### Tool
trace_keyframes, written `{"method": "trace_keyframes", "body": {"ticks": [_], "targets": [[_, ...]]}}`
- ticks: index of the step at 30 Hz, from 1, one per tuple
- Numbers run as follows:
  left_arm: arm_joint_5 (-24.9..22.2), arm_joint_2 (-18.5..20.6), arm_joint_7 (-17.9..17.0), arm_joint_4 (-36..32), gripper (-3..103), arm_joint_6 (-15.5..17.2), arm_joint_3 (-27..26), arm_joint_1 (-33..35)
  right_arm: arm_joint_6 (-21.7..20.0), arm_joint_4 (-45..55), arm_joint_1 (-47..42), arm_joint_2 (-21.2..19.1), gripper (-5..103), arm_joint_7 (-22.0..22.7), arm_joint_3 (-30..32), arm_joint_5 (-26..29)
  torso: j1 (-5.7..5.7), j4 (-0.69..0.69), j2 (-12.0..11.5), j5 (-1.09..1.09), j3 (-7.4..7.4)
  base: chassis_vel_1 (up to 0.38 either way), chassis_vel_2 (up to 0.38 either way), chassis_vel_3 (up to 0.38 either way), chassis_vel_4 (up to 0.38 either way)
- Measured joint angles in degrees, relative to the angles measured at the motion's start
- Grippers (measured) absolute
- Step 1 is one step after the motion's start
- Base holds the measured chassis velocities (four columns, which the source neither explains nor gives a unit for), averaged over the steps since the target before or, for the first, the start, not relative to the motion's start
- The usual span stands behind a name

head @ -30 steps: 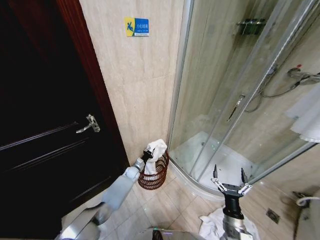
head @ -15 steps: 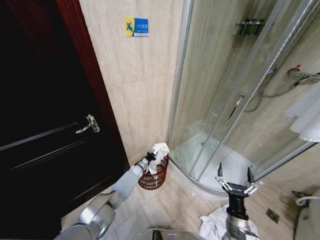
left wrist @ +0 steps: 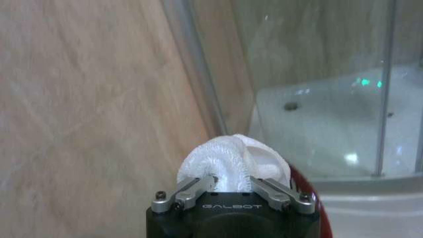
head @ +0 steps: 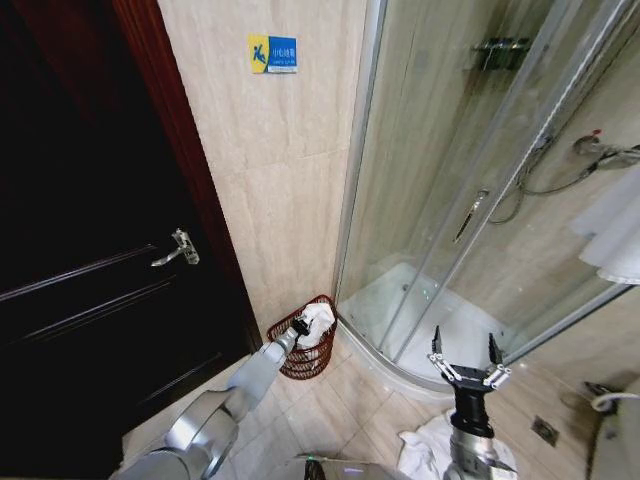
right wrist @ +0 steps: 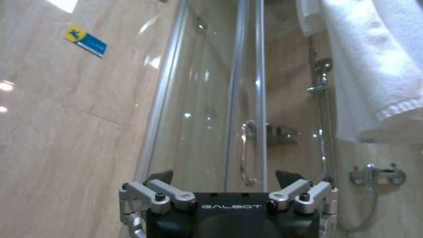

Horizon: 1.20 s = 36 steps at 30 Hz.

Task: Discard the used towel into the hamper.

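Note:
The hamper [head: 300,362], a small round red-brown wire basket, stands on the tile floor in the corner between the wall and the shower enclosure. My left arm reaches down to it. The left gripper [head: 301,336] is low inside the rim, shut on the white towel [head: 319,318], whose bunched top sits at rim height. In the left wrist view the towel [left wrist: 233,157] bulges between the two fingers [left wrist: 195,187], with the red hamper rim [left wrist: 312,197] beside it. My right gripper [head: 463,366] is held upright and open over the floor near the shower base, holding nothing [right wrist: 225,179].
A dark wooden door with a metal handle [head: 178,247] is left of the hamper. The curved glass shower enclosure [head: 450,200] is on its right. Another white towel [head: 428,450] lies on the floor by my right arm. A towel [head: 612,232] hangs at the far right.
My left gripper has lowered the towel from above the hamper's rim down into the hamper. The right gripper has barely shifted.

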Motion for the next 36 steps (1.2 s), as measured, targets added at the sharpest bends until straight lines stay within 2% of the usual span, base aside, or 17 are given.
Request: {"method": "trace_keyframes", "body": {"ticks": [4, 6, 8, 13, 23, 31, 35, 36], "targets": [[-1.0, 0.2, -0.3, 0.1, 5, 3.6, 0.0, 0.0, 0.0, 0.6, -0.5, -0.1, 100, -3.1, 0.0, 0.4, 0.00, -0.01, 0.0, -0.01, 0.00, 0.000, 0.000, 0.000, 0.000], [-1.6, 0.3, -0.3, 0.1, 5, 4.5, 0.0, 0.0, 0.0, 0.6, -0.5, -0.1, 100, -2.9, -0.2, 0.3, 0.00, -0.01, 0.0, -0.01, 0.00, 0.000, 0.000, 0.000, 0.000], [-3.0, 0.1, -0.3, 0.3, 5, 7.1, -0.4, -0.1, 0.0, 0.9, 0.1, 0.3, 100, -1.6, -0.5, -0.6, 0.00, 0.00, 0.0, 0.00, 0.00, 0.000, 0.000, 0.000, 0.000], [-4.3, -1.5, 0.2, 0.8, 5, 10.4, -2.0, -0.4, 0.0, 3.2, 1.7, 1.1, 100, -2.8, -1.4, 0.6, 0.00, -0.01, 0.0, -0.02, 0.00, 0.000, 0.000, 0.000, 0.000], [-4.4, -2.7, 0.3, 0.1, 5, 10.8, -2.1, -0.1, 0.0, 5.2, 0.7, 0.8, 100, -10.1, -1.7, 2.9, 0.00, -0.01, 0.0, 0.00, 0.00, 0.000, 0.000, 0.000, 0.000], [-4.7, -3.2, -0.3, -0.2, 5, 11.1, -2.0, -0.3, 0.0, 6.4, 0.1, 0.2, 100, -11.9, -1.2, 3.9, -0.01, -0.01, 0.0, 0.00, 0.00, 0.000, 0.000, 0.000, 0.000], [-6.2, -4.1, -0.8, -0.6, 5, 11.1, -1.8, -0.5, 0.0, 6.5, -0.2, 1.2, 100, -14.9, -1.7, 3.9, 0.00, -0.01, 0.0, -0.01, 0.00, -0.008, 0.005, 0.013, -0.013], [-6.2, -4.2, -0.8, -0.6, 3, 11.1, -1.7, -0.4, 0.0, 6.3, -0.2, 1.5, 100, -15.3, -1.8, 3.9, 0.00, -0.01, 0.0, 0.00, 0.00, 0.000, 0.000, 0.000, 0.000]]}}
